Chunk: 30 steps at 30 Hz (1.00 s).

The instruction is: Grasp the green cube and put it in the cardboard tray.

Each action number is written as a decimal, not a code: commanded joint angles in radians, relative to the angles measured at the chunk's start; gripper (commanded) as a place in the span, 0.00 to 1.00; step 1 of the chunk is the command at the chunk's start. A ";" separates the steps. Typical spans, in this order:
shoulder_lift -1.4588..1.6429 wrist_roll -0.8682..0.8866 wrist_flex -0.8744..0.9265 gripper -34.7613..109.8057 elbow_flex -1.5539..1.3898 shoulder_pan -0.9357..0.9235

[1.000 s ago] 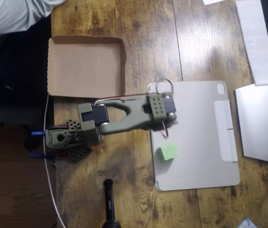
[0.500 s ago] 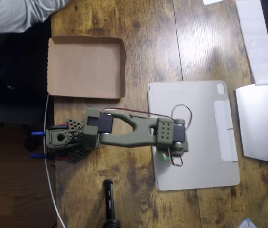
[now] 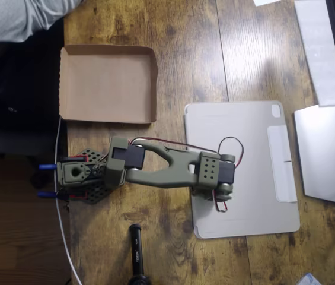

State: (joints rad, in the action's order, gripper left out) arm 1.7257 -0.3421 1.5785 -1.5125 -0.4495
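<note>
The cardboard tray (image 3: pixel 108 83) lies open and bare at the upper left of the wooden table in the overhead view. My olive-green arm reaches right from its base (image 3: pixel 75 175), and the gripper (image 3: pixel 216 191) points straight down over the lower left part of the grey tablet cover (image 3: pixel 250 130). The gripper head covers the spot where the green cube lay, so the cube is hidden beneath it. The fingers are hidden under the head too, partly open and opening, and I cannot tell whether they touch the cube.
A black cylindrical object (image 3: pixel 136 252) lies near the front edge below the arm. A white stand (image 3: pixel 324 154) and papers crowd the right side. A person's grey sleeve (image 3: pixel 13 18) shows at the top left. The table's left edge runs just beside the arm's base.
The arm swung down the picture from the tablet cover's upper left corner to over the green cube. The cube was in plain sight, then a sliver, and is now covered.
</note>
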 commanded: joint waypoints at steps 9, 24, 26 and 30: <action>0.003 -0.006 -0.149 0.46 -0.135 0.060; 0.017 -0.130 -0.296 0.45 -0.227 0.015; 0.025 -0.146 -0.308 0.45 -0.236 0.006; 0.035 -0.166 -0.330 0.44 -0.241 -0.014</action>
State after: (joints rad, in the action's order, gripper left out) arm 1.7104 -0.4786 1.2487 -1.7426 -0.4387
